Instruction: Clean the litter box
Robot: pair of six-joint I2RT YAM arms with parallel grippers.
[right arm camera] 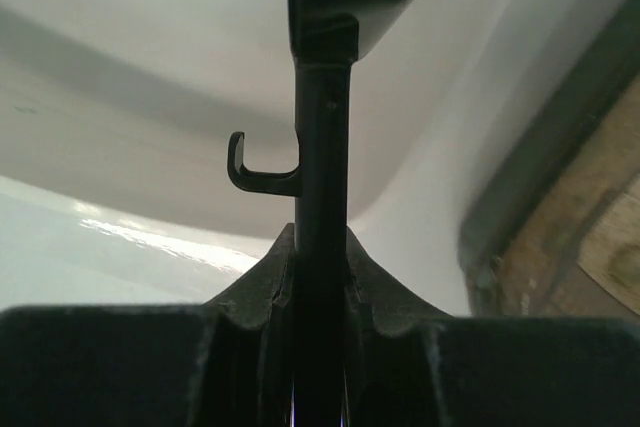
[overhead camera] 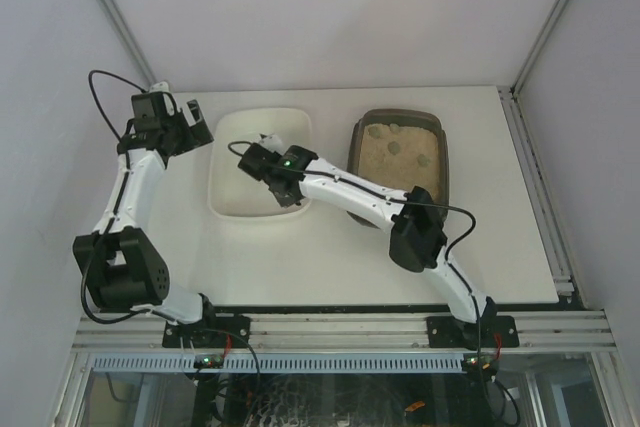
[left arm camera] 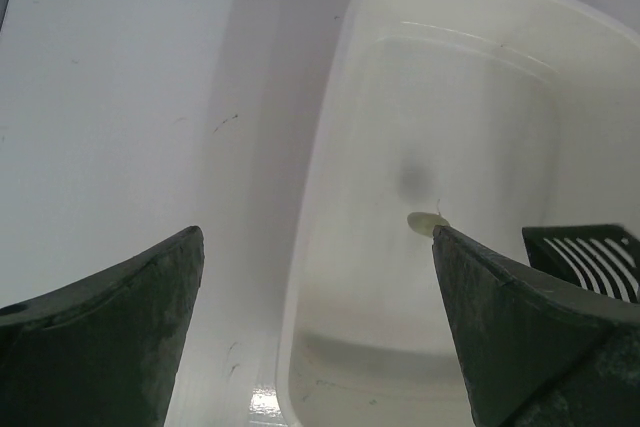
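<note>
The dark brown translucent plastic litter box (overhead camera: pixel 400 113), filled with tan sandy litter, sits near the right side of the white rectangular plastic tub (overhead camera: pixel 228 182). Above the tub, the right gripper (right arm camera: pixel 320 247) is clamped on the handle of the small black slotted scoop (left arm camera: pixel 590 252). The left gripper (left arm camera: pixel 317 237) hovers over the tub's left rim, jaws fully apart.

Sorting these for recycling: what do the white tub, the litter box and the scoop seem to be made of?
White tub: likely plastic, glossy, going by the glint on its rim. Litter box: probably dark brown plastic, its thin rim looking slightly translucent. Scoop: apparently moulded black plastic, matte, with a hook formed into the handle.
</note>
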